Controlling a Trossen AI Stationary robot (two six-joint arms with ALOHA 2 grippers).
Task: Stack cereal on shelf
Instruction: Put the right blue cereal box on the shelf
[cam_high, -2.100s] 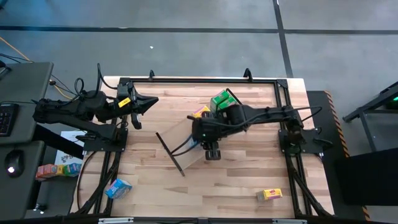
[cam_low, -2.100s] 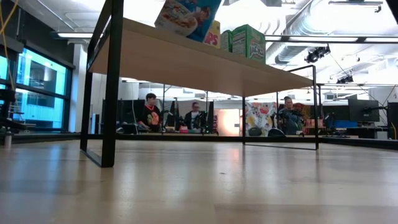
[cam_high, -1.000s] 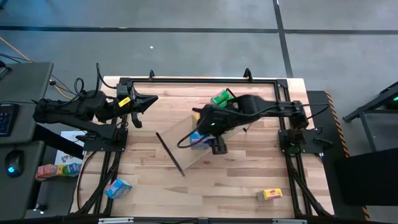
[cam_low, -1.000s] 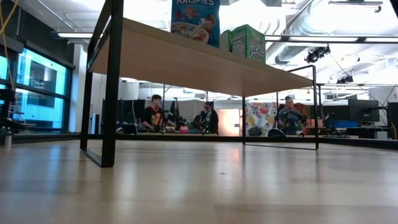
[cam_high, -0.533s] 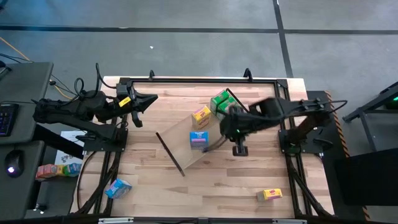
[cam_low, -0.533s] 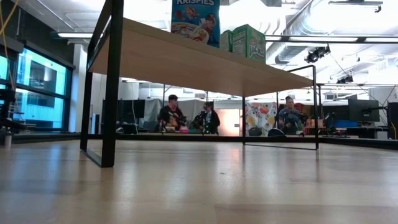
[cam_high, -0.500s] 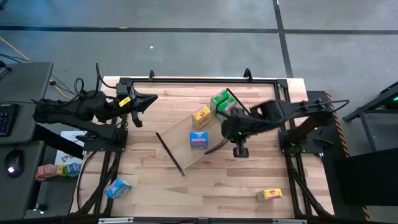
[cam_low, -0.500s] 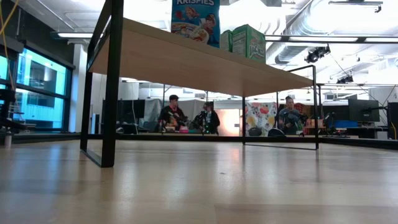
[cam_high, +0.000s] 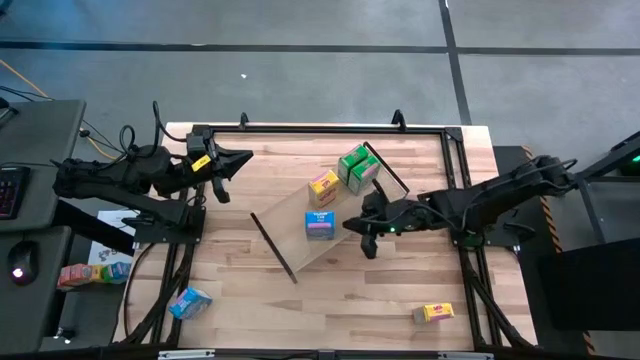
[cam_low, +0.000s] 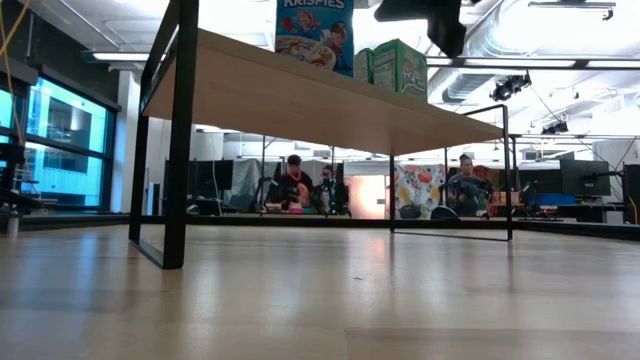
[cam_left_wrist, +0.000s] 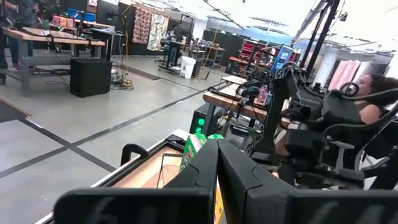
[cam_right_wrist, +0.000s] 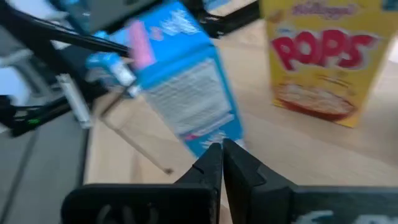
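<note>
Moving back toward the long light-wood shelf (cam_high: 330, 215), the right gripper (cam_high: 366, 237) has left the blue cereal box (cam_high: 319, 226) upright beside yellow (cam_high: 323, 187) and green (cam_high: 356, 167) — fingers pressed together, empty. Next likely a nudge to the blue box on the shelf. Left gripper (cam_high: 235, 160) waits, fingers together — box fronts partly cut off.

Two box fronts you can actually read

The blue printed cereal box (cam_low: 314, 34) standing on the long light-wood shelf (cam_low: 300, 95) says "KRISPIES" across the top, and the yellow cereal box (cam_right_wrist: 321, 57) has "POPS" in big red letters with a smaller script line above that's too blurry to read.
</note>
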